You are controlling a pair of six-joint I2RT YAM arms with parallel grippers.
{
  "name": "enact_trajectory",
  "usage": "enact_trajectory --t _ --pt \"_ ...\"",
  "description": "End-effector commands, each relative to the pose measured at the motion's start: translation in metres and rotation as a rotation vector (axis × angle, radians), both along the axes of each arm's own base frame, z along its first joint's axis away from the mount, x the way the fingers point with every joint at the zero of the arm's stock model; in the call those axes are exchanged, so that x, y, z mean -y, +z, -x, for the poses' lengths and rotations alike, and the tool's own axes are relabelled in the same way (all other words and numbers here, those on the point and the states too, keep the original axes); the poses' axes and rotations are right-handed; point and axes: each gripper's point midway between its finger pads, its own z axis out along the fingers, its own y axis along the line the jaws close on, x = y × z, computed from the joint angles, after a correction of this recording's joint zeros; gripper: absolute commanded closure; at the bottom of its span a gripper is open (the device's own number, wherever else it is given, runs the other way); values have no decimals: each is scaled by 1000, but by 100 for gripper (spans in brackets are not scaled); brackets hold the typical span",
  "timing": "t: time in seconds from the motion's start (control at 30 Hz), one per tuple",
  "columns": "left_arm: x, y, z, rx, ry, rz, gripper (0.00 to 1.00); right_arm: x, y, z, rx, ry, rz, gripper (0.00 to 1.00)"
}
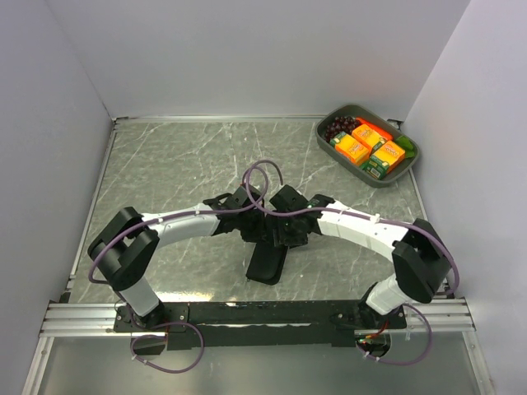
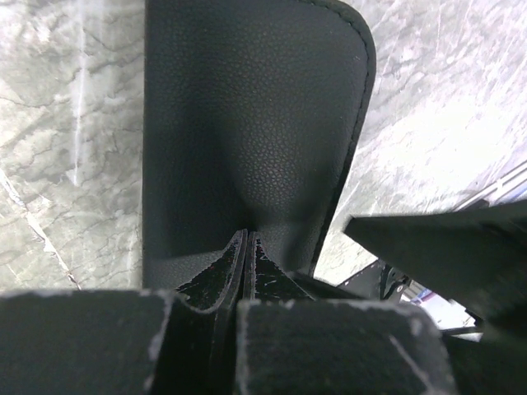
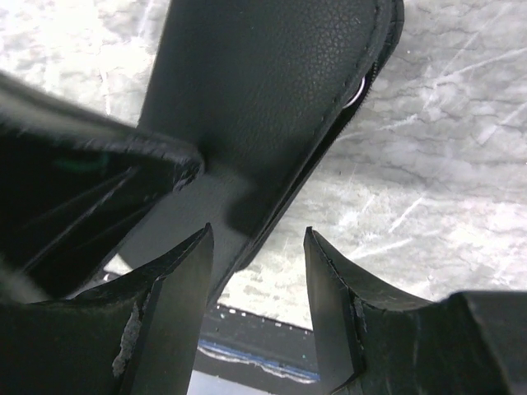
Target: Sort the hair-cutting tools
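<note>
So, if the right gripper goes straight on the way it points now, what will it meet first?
Most likely the black case: its zipped edge lies just ahead of the open right gripper, partly between the fingers. Depth is unclear.

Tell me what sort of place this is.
Probably a robot test cell: a marble-patterned table boxed in by plain white panels, a left arm and a right arm bolted to a metal rail at its near edge, and a grey tray of food items in the far right corner.
</note>
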Motion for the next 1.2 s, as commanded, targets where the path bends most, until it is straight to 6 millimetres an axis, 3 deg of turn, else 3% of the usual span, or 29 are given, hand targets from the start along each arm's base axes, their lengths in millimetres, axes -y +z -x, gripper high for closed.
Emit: enact_trajectory --t 0.0,0.27,0.47,0.53,0.57,0.6,0.67,0.77,0.93,1.17 --pt "6 -1 6 -3 -52 17 99 -7 -11 -11 12 -42 -20 45" --pt "3 10 -1 40 -47 9 99 4 -36 -11 -21 -45 69 46" --pt "-24 33 -20 92 20 -26 99 25 -45 -6 -40 -58 147 46" --pt "-40 31 -26 83 57 -36 89 29 -46 -5 -41 -60 154 46" --pt "-49 35 -32 95 81 -29 75 33 -48 -4 -48 -64 159 46" --pt "-56 29 -30 87 92 -36 68 34 -49 -3 -52 -65 160 46" --pt "-60 30 -35 100 98 -8 48 39 -50 -2 -56 -68 168 46" --pt "-59 26 -33 74 66 78 32 47 -52 -3 -61 -73 175 46" --pt "-34 19 -26 36 -40 212 21 56 -54 -4 -68 -78 186 46" --pt "-10 -1 -14 -27 -152 337 19 74 -55 -1 -85 -113 179 46"
